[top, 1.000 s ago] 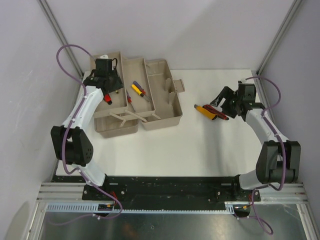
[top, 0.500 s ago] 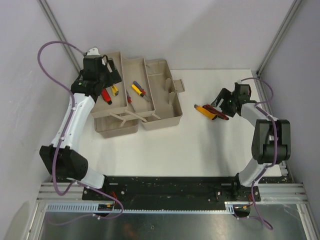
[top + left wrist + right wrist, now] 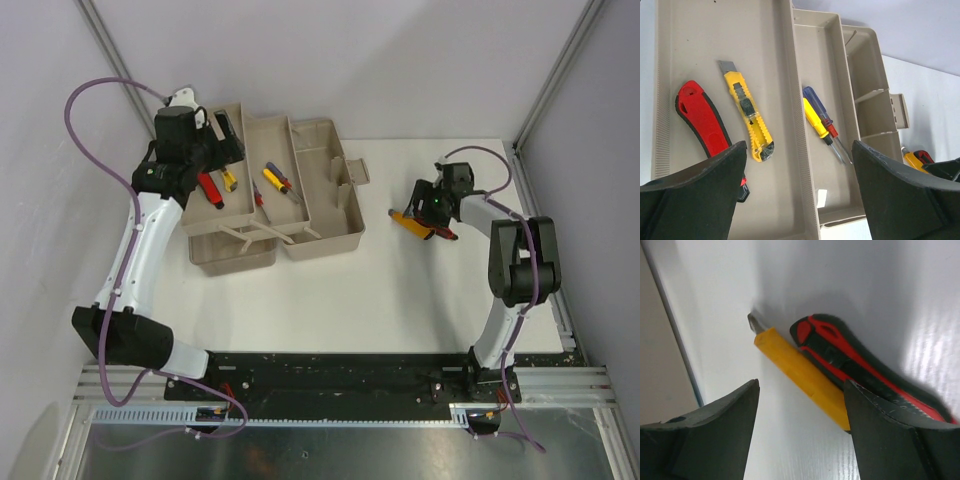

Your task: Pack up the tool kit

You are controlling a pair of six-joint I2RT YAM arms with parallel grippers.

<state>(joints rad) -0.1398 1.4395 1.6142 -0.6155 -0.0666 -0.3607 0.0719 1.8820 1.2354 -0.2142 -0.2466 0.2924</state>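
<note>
The beige tool kit (image 3: pixel 322 228) lies open at the back left, trays spread. In its left tray rest a red-and-black cutter (image 3: pixel 701 120) and a yellow cutter (image 3: pixel 748 119); the middle tray (image 3: pixel 816 60) holds yellow, blue and red screwdrivers (image 3: pixel 821 123). My left gripper (image 3: pixel 224 138) hovers open and empty above that left tray (image 3: pixel 800 200). On the white table to the right lie a yellow cutter (image 3: pixel 799 371) and a red-and-black cutter (image 3: pixel 856 365) side by side. My right gripper (image 3: pixel 423 206) is open just over them (image 3: pixel 800 435), gripping nothing.
The toolbox's right section (image 3: pixel 335 170) has dividers and a latch tab (image 3: pixel 358 172). Grey walls and frame posts close in the back and sides. The left arm's purple cable (image 3: pixel 95 100) loops high at the left.
My left gripper opened, left the yellow cutter in the tray and pulled up and back. The right gripper slid left onto the two cutters on the table, its jaws narrowing a little.
</note>
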